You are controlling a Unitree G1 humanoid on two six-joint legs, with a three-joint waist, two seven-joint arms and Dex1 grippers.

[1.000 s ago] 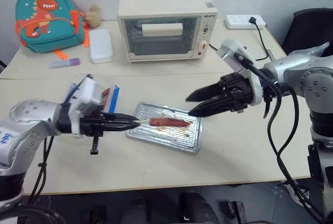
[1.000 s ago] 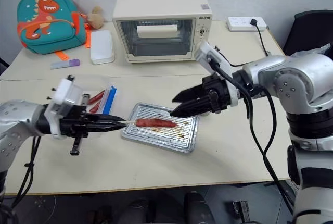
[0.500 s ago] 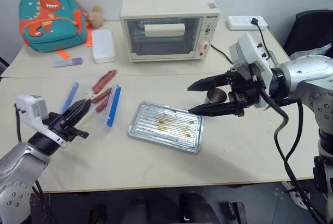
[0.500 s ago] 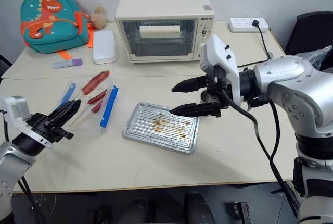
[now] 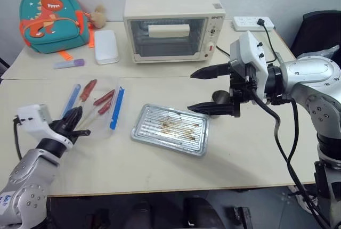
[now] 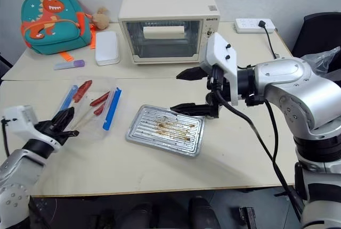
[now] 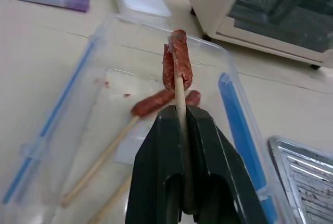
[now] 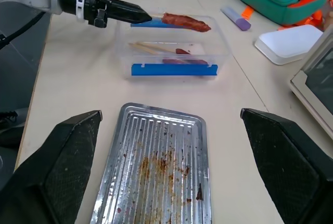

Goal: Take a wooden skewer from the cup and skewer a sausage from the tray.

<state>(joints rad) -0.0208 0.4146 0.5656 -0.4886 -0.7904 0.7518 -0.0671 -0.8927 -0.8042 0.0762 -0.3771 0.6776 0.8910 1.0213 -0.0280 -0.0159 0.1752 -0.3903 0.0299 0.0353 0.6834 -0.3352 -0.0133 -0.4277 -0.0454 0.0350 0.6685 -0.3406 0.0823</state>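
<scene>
- Far left: the left gripper (image 5: 76,120) is clamped on the wooden skewer (image 7: 180,96), which runs straight out along the line of its fingers; the sausage (image 7: 176,66) is impaled near the tip, its long axis along the stick, pointing away from the gripper toward the back of the table.
- Just beyond and below it sits the clear container (image 5: 118,84) with blue edges (other skewered sausages already lie inside); the loaded skewer hangs over it, so I judge the coming move to be a lowering and release, stick lengthwise with the box; the left arm is by far the nearer.
- Centre: the tray (image 5: 198,142) holds only grease stains.
- Right: the cup (image 5: 218,98) stands just beside the tray's far right corner; the right gripper (image 5: 205,90) hovers near it, jaws spread wide, holding nothing.
</scene>
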